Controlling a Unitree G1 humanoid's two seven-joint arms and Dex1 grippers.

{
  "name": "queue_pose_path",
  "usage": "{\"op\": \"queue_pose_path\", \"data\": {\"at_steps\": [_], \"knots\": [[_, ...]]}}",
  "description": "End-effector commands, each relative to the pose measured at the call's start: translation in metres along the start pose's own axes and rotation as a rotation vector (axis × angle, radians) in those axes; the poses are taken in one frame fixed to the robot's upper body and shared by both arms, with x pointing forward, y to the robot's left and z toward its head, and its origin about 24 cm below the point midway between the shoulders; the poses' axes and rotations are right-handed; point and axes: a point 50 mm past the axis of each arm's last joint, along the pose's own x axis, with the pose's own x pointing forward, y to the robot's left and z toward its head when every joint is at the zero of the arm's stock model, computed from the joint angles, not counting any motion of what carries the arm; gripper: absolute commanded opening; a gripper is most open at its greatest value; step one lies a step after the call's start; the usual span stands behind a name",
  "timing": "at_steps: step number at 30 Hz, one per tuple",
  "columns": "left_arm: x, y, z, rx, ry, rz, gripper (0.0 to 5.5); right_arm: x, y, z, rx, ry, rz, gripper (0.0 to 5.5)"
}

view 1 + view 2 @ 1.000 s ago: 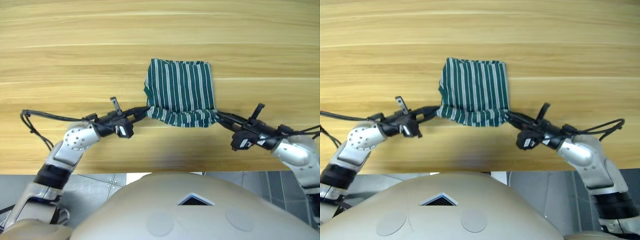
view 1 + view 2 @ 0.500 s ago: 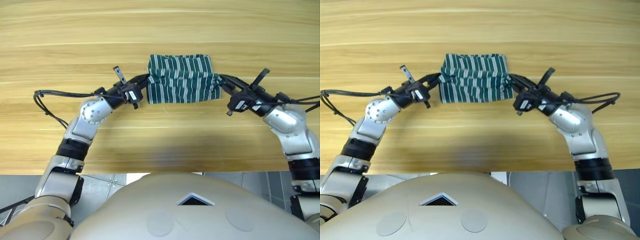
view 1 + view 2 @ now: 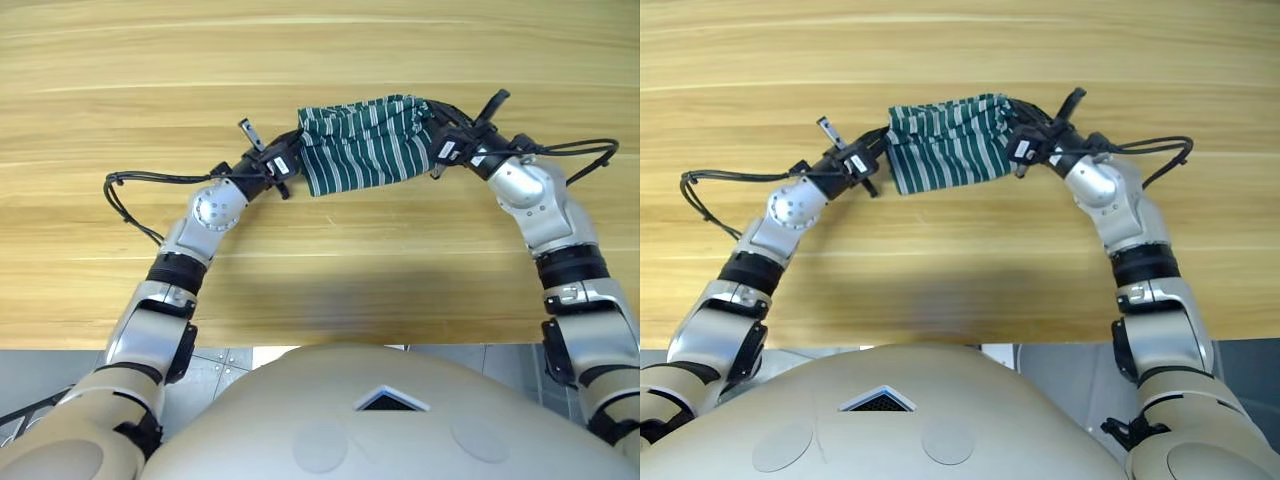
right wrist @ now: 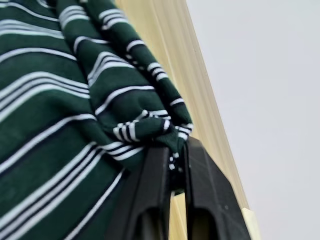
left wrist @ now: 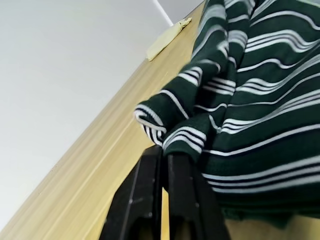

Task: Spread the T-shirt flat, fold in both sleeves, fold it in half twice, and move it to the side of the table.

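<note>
The T-shirt (image 3: 362, 143) is dark green with white stripes, folded into a small bundle in the middle of the wooden table (image 3: 320, 60). My left gripper (image 3: 297, 155) is shut on its left edge, and the left wrist view shows the cloth (image 5: 240, 100) pinched between the black fingers (image 5: 145, 190). On the bundle's right edge my right gripper (image 3: 427, 118) is shut, with striped fabric (image 4: 65, 90) bunched above its fingers (image 4: 150, 195). The near half of the shirt is folded over toward the far side, slightly skewed.
Bare wood lies all around the shirt, with wide room to the left, right and far side. The table's near edge (image 3: 320, 345) runs just in front of my body. Black cables (image 3: 140, 185) trail from both arms.
Both grippers have carried the shirt's near edge up and away from me, folding it over the far half. The arms now stretch farther across the table.
</note>
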Motion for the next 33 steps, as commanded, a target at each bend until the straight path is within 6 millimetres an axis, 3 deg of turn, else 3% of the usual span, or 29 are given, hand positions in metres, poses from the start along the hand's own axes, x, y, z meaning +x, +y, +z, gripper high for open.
{"op": "queue_pose_path", "data": {"at_steps": [1,2,10,18,23,29,31,33], "knots": [[0.007,-0.001,-0.003,-0.014,0.022,0.013,0.0,0.014,-0.001,0.001,-0.032,0.008,-0.006,0.92],[0.009,0.0,-0.005,-0.027,0.036,0.03,0.35,0.017,-0.001,0.0,-0.035,0.014,-0.012,1.12],[0.016,0.013,-0.015,-0.092,0.089,0.157,1.56,0.033,-0.003,-0.009,-0.042,0.068,-0.045,2.51],[0.031,0.05,-0.034,-0.179,0.27,0.372,2.95,0.058,-0.008,-0.02,0.03,0.227,-0.106,3.99],[0.011,0.057,-0.056,-0.267,0.404,0.524,3.86,0.059,-0.01,-0.033,0.231,0.373,-0.186,4.05],[-0.027,0.057,-0.078,-0.396,0.452,0.681,3.86,0.061,-0.009,-0.034,0.5,0.393,-0.263,4.05],[-0.039,0.055,-0.083,-0.438,0.44,0.733,3.86,0.064,-0.016,-0.031,0.752,0.322,-0.368,4.05],[-0.05,0.053,-0.086,-0.483,0.42,0.799,3.86,0.067,-0.036,-0.016,0.91,0.128,-0.543,4.05]]}}
